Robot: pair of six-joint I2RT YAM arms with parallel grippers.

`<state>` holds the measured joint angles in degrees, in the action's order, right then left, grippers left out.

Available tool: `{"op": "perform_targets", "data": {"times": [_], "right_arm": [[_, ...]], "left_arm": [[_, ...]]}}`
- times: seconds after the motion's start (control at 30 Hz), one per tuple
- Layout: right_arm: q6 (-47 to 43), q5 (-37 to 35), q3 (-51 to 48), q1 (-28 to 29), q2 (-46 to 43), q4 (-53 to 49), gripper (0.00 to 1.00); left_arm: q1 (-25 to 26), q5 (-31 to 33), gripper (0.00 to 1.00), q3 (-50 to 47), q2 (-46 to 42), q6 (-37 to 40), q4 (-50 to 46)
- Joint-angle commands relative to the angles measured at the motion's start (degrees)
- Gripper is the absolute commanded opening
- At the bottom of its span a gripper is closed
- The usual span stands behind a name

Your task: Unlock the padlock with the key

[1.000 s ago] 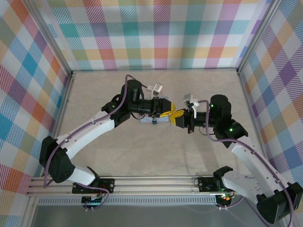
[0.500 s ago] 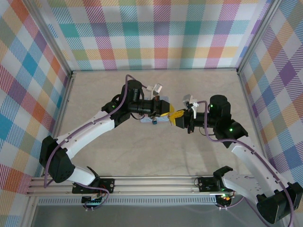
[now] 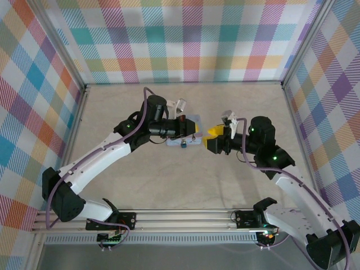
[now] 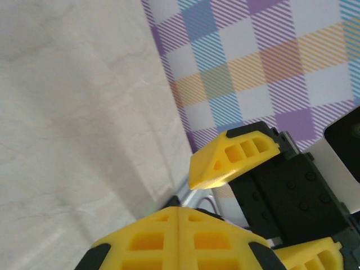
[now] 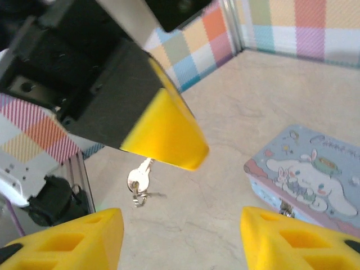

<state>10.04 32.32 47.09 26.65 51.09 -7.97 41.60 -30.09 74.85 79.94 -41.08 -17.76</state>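
Observation:
My left gripper hovers over the pale-blue cartoon tin, its yellow fingers pressed together in the left wrist view. In the right wrist view its yellow tip holds the small silvery key, which hangs below it on a ring, above the table. The tiny blue padlock sits at the tin's near side. My right gripper faces the left one from the right, a short gap between them. Its fingers are spread wide, with nothing between them.
The tin lies to the right of the hanging key in the right wrist view. Plaid walls enclose the pale table on three sides, and a metal rail runs along the near edge.
The two grippers, tip to tip a second ago, have drawn apart. The left one pulled back left with the key, and the right one opened its fingers.

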Motion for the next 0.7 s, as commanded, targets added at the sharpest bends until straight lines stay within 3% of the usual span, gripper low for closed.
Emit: {"op": "perform_targets", "data": {"times": [0.0, 0.2, 0.33, 0.43, 0.67], "right_arm": [[9.91, -4.6, -1.79, -0.07, 1.44, 5.39, 0.59], [23.97, -0.98, -7.62, -0.46, 5.0, 20.02, 0.59], [33.95, -0.03, -14.06, -0.46, 6.92, 36.54, 0.62], [38.74, -0.57, -17.31, -0.46, 8.15, 46.37, 0.65], [43.98, 1.08, -18.92, -0.46, 11.46, 57.94, 0.65]], "left_arm": [[0.25, 7.76, 0.0, 1.35, -1.01, 4.6, -4.42], [0.23, 12.83, 0.0, 0.53, -0.57, 5.61, -3.78], [0.2, 13.65, 0.0, -0.04, -0.75, 5.3, -2.0], [0.22, 13.65, 0.0, -0.02, -0.5, 5.07, -1.37], [0.23, 11.18, 0.0, -0.73, 0.54, 2.86, 1.32]]}}
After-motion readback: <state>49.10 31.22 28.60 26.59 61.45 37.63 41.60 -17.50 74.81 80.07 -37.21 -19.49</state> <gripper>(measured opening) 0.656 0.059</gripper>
